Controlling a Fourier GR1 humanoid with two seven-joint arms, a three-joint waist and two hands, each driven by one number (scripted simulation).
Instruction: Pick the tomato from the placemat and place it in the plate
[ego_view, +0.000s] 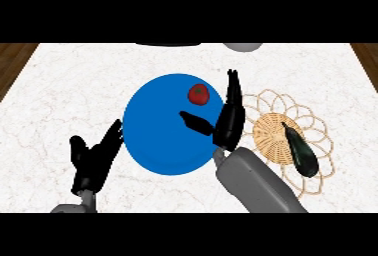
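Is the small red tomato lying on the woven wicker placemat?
No, the tomato lies on the round blue plate, beside the open right hand.

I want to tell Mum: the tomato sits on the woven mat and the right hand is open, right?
No: the head view shows the tomato on the blue plate, not the woven mat. The right hand is indeed open.

counter (59, 100): white marble look, faint veins, matt. plate (159, 142): smooth, flat matt blue. placemat (270, 136): woven straw, rough, open looped rim. tomato (198, 94): smooth red skin. right forearm (255, 182): smooth grey, plastic-looking.
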